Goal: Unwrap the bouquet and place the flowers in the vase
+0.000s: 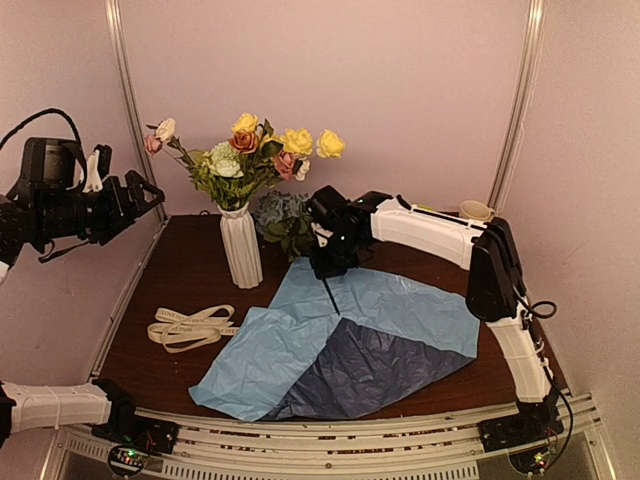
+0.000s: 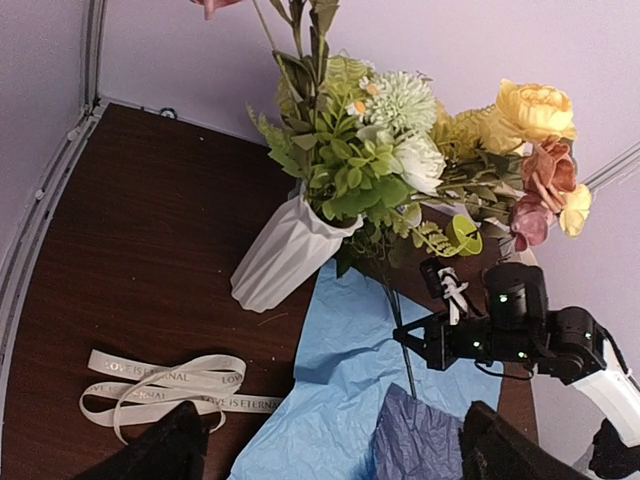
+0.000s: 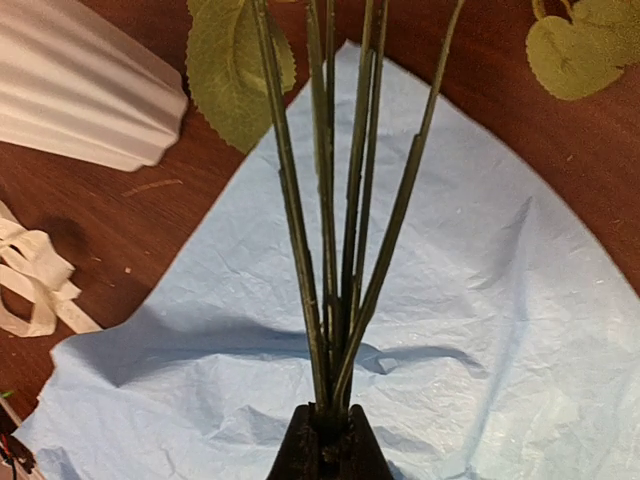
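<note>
Pinched together at the bottom centre of the right wrist view, the jaws of the right gripper [image 3: 328,440] are clamped on a bunch of thin green stems [image 3: 330,250], apparently low on their length so that the heads can be steered from below. Across the dark counter [image 1: 190,270] the wrapping paper [image 1: 330,350] lies opened flat in the lower centre of the top view, light blue over dark blue; unwrapping looks finished. Left of centre the vase [image 1: 241,245] stands upright, mouth up, and already carries most of the flowers [image 1: 250,150], which spread above its rim. The held bunch is the part not yet in. In the wrist view its long axis runs from the jaws straight up the frame, fanning slightly. In the top view it slants from the gripper at centre toward the upper left, with the dusty blue heads [image 1: 280,212] pointing at the back wall just beside the vase; I cannot tell whether they touch it. At the left edge the left gripper [image 1: 150,197] hangs raised, jaws apart and holding nothing, probably parked clear of the work. Smallest, the ribbon [image 1: 190,327] lies loose, just left of the paper.
</note>
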Robot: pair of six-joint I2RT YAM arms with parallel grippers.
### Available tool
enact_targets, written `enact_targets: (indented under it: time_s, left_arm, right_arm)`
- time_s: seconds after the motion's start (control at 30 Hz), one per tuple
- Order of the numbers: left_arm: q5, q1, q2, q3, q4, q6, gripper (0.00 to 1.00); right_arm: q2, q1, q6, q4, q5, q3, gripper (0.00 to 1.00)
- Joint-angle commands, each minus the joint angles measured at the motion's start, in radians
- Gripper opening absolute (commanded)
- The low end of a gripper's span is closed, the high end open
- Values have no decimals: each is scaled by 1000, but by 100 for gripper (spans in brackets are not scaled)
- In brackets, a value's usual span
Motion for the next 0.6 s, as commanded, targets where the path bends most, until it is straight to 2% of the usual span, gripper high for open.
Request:
enact_targets:
  time_s: [0.0,0.1,0.37,0.57]
  left_arm:
    - [67,5,37,41,115,9,90]
    - [123,5,59,48,169,2,89]
    - [286,-2,101,81,361,-31,87]
    - [300,-67,132,89,492,-50,87]
  right_arm:
    - [-183,-66,42,-4,-14,37,0]
    - [-270,-109,68,15,-19,2,0]
    - [-542,-217,81,212,-58,-172,0]
    - [-702,-241,29,340,-49,-292,0]
